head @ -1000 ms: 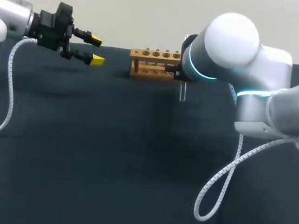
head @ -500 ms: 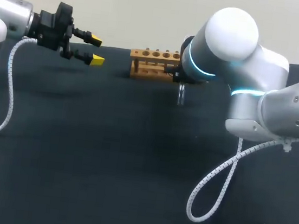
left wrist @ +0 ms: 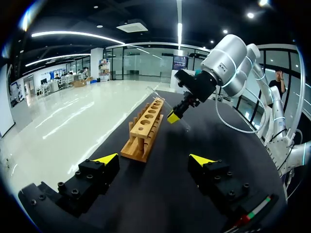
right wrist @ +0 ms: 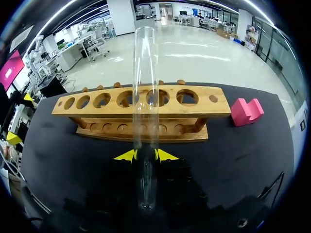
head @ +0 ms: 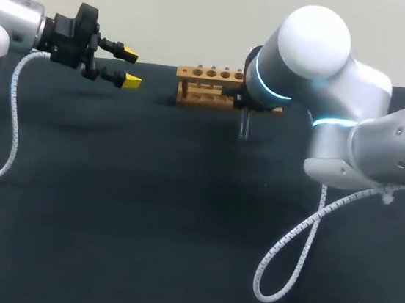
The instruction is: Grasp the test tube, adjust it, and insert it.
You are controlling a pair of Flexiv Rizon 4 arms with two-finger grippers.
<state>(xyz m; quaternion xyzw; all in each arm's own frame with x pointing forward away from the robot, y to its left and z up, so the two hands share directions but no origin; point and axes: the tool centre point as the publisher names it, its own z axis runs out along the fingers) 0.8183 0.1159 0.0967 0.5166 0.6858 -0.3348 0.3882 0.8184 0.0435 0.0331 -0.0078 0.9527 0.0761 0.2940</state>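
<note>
A clear glass test tube is held tilted between the yellow tips of my right gripper, which is shut on its lower part. Just ahead of it lies the wooden rack with a row of several holes, the tube in line with a hole near the middle-right. In the head view the tube's lower end hangs below my right wrist, at the right end of the rack. My left gripper is open and holds nothing, well to the rack's left. In the left wrist view the rack and right gripper are ahead.
A pink block sits on the black table beside the rack's right end. My right arm's bulky elbow hides that end of the rack in the head view, and its white cable loops over the table.
My right arm's elbow shifted slightly left and the tube moved a touch closer to the rack. The left arm has not moved.
</note>
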